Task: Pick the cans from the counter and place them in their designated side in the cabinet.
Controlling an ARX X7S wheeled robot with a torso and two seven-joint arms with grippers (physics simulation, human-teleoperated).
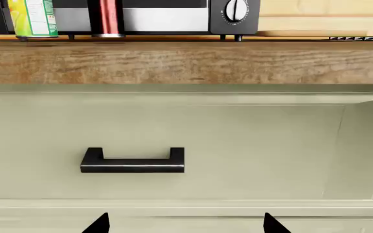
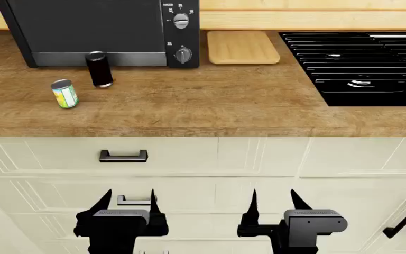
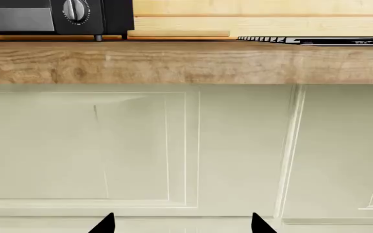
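Cans: black can (image 2: 99,69) and labelled can (image 2: 64,93) on table (image 2: 210,111), beyond left tool (image 2: 127,205)
Tools: left and right tool (image 2: 274,205) both wide, empty
Progress: nothing picked yet

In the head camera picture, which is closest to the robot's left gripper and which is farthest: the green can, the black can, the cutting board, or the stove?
From the left gripper:
1. Green-label can, on the counter, up and left.
2. Black can, just behind it, by the toaster oven.
3. Cutting board, further back, to the right.
4. Stove, far right.
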